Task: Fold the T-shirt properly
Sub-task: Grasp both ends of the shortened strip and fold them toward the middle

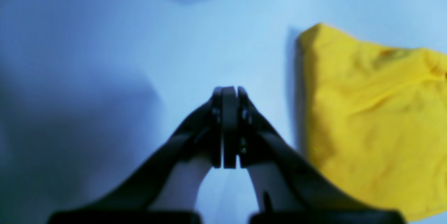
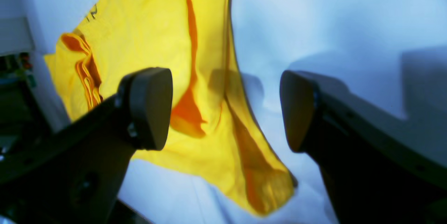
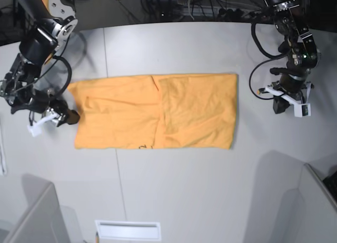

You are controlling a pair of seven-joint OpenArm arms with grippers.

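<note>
Nearby, right claw (image 2: 225,109) gapes empty over T-shirt (image 3: 155,118); left claw (image 1: 229,93) clenched, empty.

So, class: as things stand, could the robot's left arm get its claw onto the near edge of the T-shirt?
Probably yes. The left claw is shut, beside the T-shirt, with only bare table between it and the shirt's edge. It would need to open first.

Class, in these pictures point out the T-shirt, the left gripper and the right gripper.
T-shirt (image 3: 158,111), base view: the middle of the folded cloth.
left gripper (image 1: 229,93), left wrist view: the tips of the shut jaws.
right gripper (image 2: 227,109), right wrist view: the gap between the open fingertips.
</note>
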